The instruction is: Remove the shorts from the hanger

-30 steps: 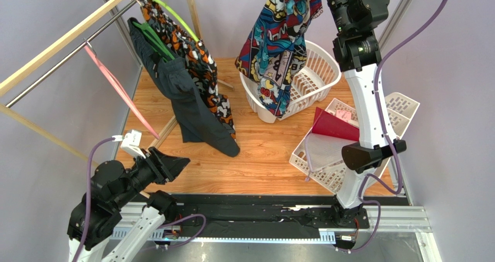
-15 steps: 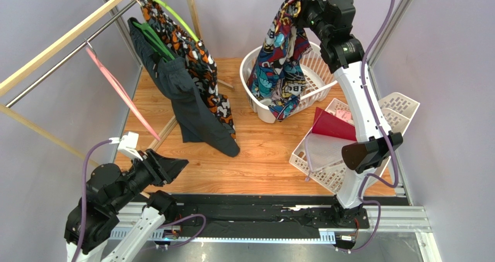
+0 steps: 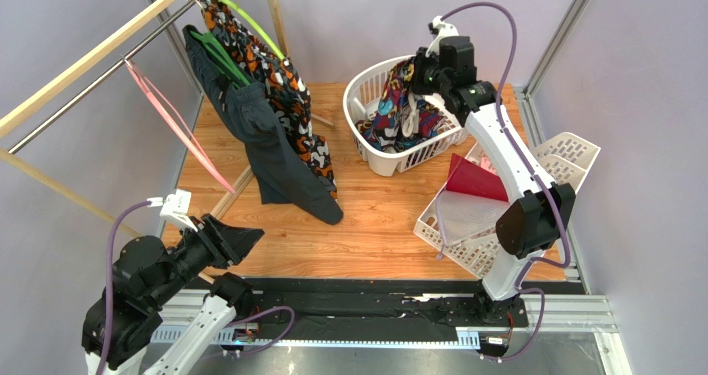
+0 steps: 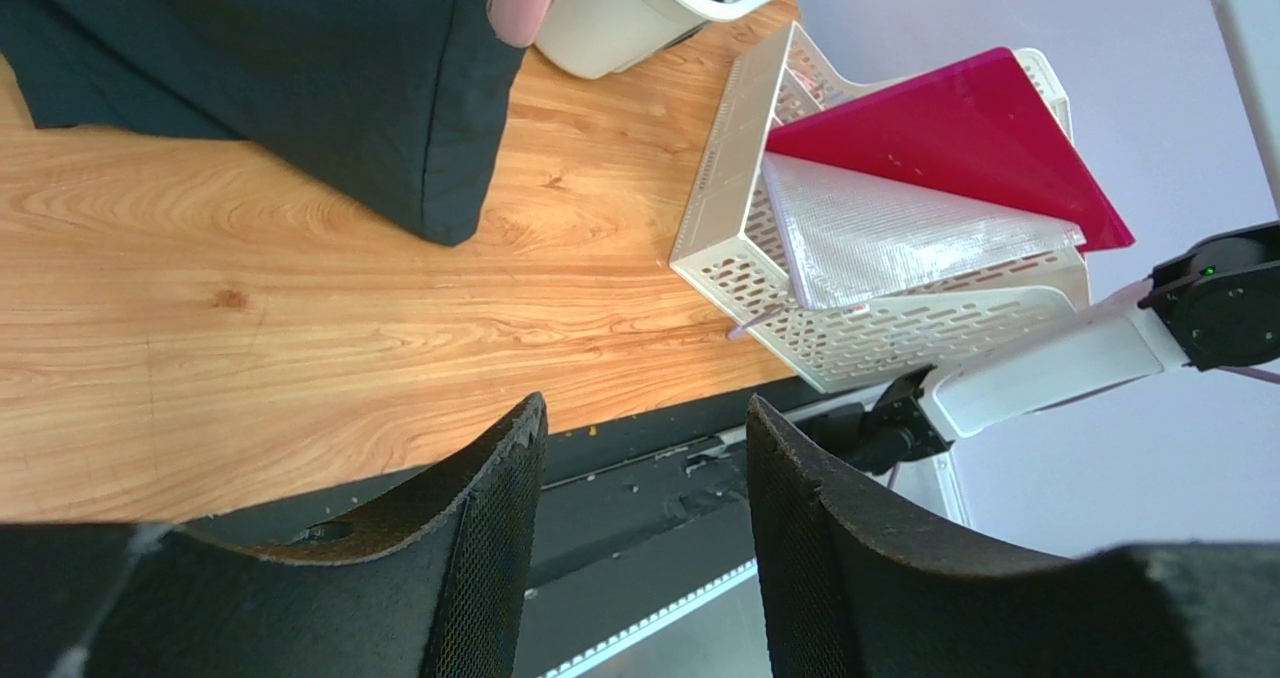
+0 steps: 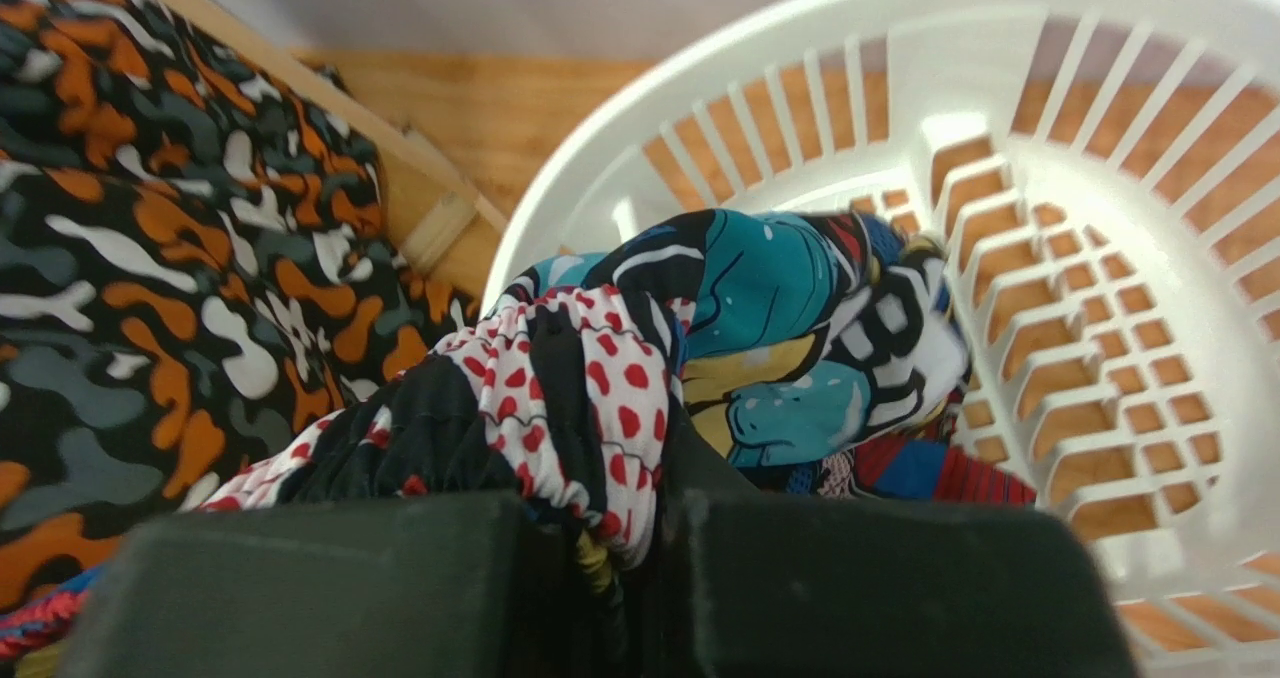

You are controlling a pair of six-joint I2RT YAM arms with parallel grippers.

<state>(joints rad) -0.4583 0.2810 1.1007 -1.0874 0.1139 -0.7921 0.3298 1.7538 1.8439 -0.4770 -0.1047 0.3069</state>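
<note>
The multicolour shorts [image 3: 405,109] lie bunched inside the white laundry basket [image 3: 378,158]. My right gripper [image 3: 425,75] is over the basket and is shut on the shorts' cloth; in the right wrist view the red-dotted fabric [image 5: 601,393] is pinched between my fingers. The pink hanger [image 3: 170,124] hangs bare on the metal rail at the left. My left gripper [image 3: 243,241] is open and empty, high at the near left over the table's front edge; in its wrist view the fingers [image 4: 496,536] stand well apart.
A dark charcoal garment [image 3: 270,143] and an orange-black-white garment [image 3: 287,89] hang on green hangers [image 3: 245,22] at the back left. A white slotted tray [image 3: 499,217] with a red folder [image 3: 479,180] stands at the right. Bare wooden tabletop [image 3: 366,217] lies in the middle.
My right gripper has come down from high above the basket, lowering the hanging shorts until they are bunched inside it. My left arm has shifted slightly.
</note>
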